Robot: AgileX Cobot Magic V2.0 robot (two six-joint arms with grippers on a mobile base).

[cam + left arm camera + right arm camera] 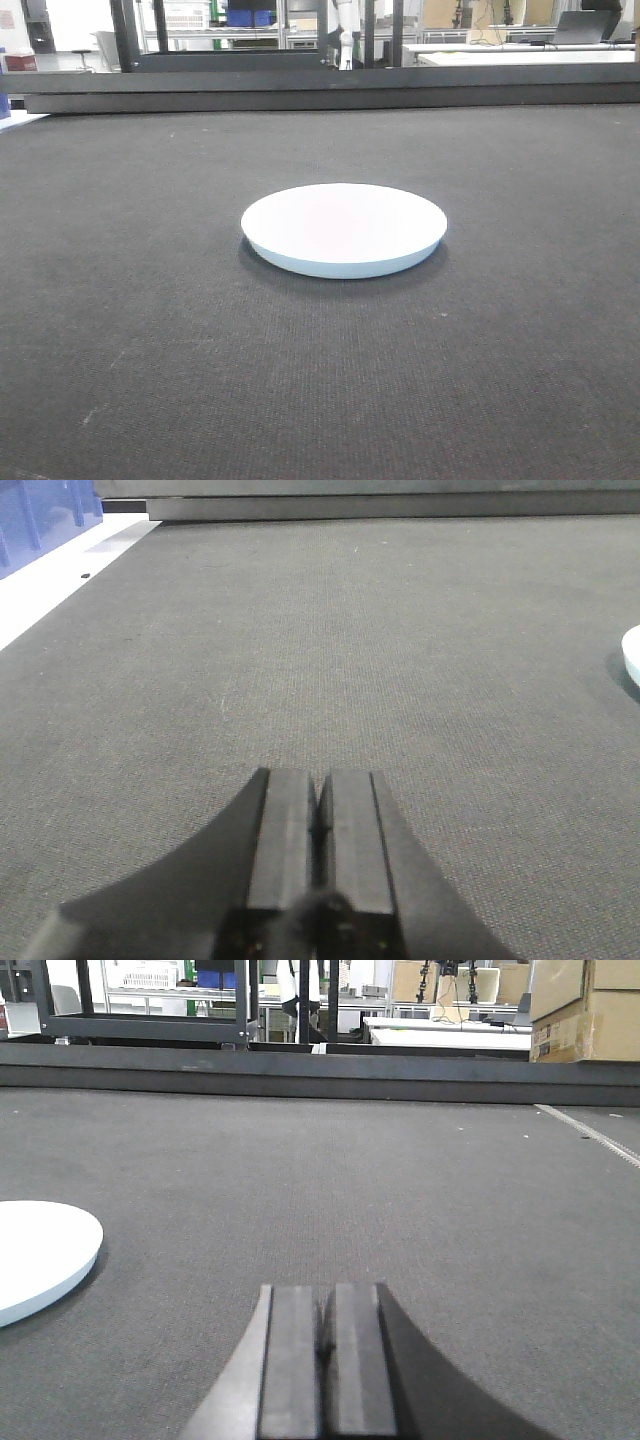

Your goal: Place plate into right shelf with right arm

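A plain white round plate (344,226) lies flat in the middle of the dark table top (150,330). Its right half shows at the left edge of the right wrist view, plate (40,1250), and only a sliver of its rim at the right edge of the left wrist view, plate (631,655). My right gripper (326,1300) sits low over the mat to the right of the plate, shut and empty. Left of the plate, my left gripper (319,785) is also shut with nothing in it. The right shelf is out of view.
A dark raised bar (330,90) runs along the table's far edge. Beyond it stand racks and benches (150,1000) and cardboard boxes (585,1005). A blue bin (40,515) stands on a white surface at far left.
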